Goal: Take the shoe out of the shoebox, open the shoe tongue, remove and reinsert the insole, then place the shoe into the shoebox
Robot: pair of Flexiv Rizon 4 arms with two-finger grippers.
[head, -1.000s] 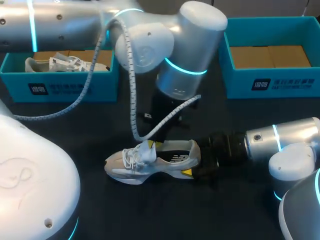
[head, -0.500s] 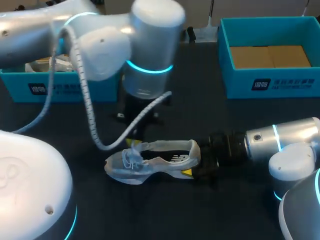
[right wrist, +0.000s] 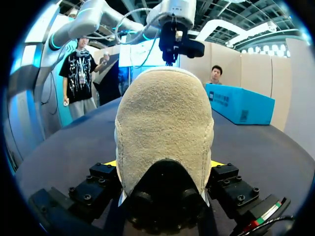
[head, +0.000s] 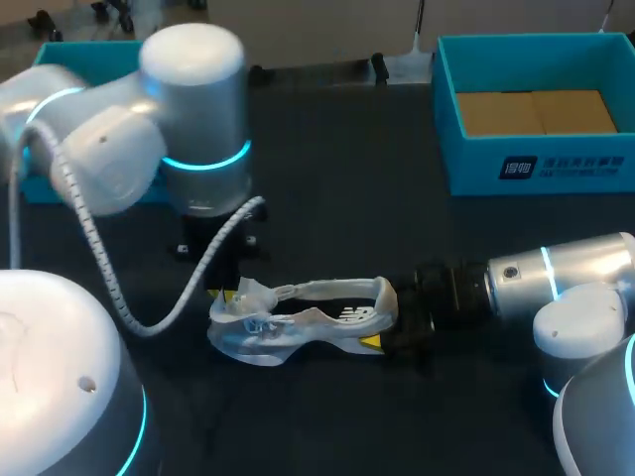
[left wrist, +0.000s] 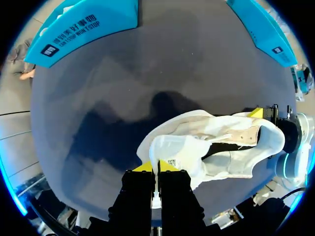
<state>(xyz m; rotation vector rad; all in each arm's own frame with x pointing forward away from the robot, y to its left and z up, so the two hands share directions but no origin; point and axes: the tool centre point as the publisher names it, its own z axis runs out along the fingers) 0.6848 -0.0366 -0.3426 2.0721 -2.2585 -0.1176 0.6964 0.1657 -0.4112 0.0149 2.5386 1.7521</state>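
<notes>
- While the right gripper (head: 392, 325) clamps the heel from two sides at the near right, the shoe (head: 308, 322) stands on its sole in the middle of the dark worktop (head: 347, 198), toe to the left, well apart from both boxes.
- At the toe end, the left gripper (left wrist: 153, 167) has its fingers nearly closed, pinching the white tongue (left wrist: 170, 150) and drawing it away from the opening.
- Judged from this, the tongue-opening step is in hand. The insole comes next, which calls for the heel hold to stay firm while the left fingers let go of the tongue and reach into the mouth of the shoe.
- Only the left wrist view shows the pinch on the tongue plainly. The right wrist view shows the suede heel filling the gap between its yellow tips. I can make out the insole in the head view.
- The head view shows the right shoebox (head: 536, 164) at the far right, holding nothing but its cardboard floor, and the left shoebox (head: 74, 50), partly hidden behind the left arm.
</notes>
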